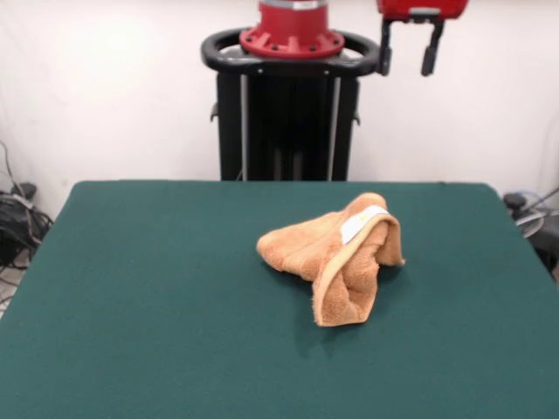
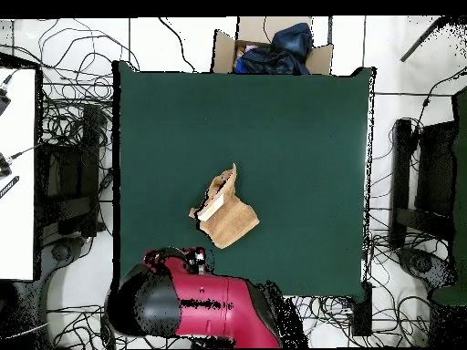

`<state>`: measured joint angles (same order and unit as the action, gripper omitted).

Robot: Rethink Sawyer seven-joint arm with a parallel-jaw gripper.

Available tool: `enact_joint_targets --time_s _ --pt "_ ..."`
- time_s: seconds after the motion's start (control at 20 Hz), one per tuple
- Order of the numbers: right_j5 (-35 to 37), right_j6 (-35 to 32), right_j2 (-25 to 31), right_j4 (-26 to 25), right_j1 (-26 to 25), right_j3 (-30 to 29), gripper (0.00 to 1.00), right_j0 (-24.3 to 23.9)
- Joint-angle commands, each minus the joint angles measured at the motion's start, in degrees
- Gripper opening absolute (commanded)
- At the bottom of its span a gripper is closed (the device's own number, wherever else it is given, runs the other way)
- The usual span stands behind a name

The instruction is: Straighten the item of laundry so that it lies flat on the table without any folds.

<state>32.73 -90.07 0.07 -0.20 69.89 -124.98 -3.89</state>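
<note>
One towel (image 1: pixel 336 266) on the table (image 1: pixel 157 305), and it's nowhere near flat. In the front view it sits a bit right of centre, bunched into a lumpy heap: one lobe spreads toward the left, another thick fold hangs down toward the lower middle, and a hump rises at the upper right. The small white label (image 1: pixel 360 223) shows on that hump, just under the top edge of the pile. Plenty of bare green felt all around it.

From the overhead view the towel (image 2: pixel 225 214) is a crumpled wedge slightly left of centre and toward the lower half of the table (image 2: pixel 301 137), with a narrow flap sticking up toward the top of the frame.

Gripper (image 1: pixel 408 52) hangs at the top right of the front view, well above the table and well apart from the towel. Its two dark fingers (image 1: pixel 431 54) point down with a clear gap between them, nothing held.
</note>
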Motion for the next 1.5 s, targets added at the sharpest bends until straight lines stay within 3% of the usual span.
enact_joint_targets --time_s 0.05,0.55,0.9,1.5 --pt "-3.69 -7.58 -0.29 -4.27 -3.88 -0.15 1.00 -0.56" --pt "-7.93 -5.50 1.09 -8.55 -11.17 5.82 1.00 -5.66" --pt "-10.92 -4.39 2.99 -9.05 -12.81 7.05 1.00 -8.46" --pt "-6.89 -2.16 3.98 -9.49 -16.75 15.39 1.00 -11.50"
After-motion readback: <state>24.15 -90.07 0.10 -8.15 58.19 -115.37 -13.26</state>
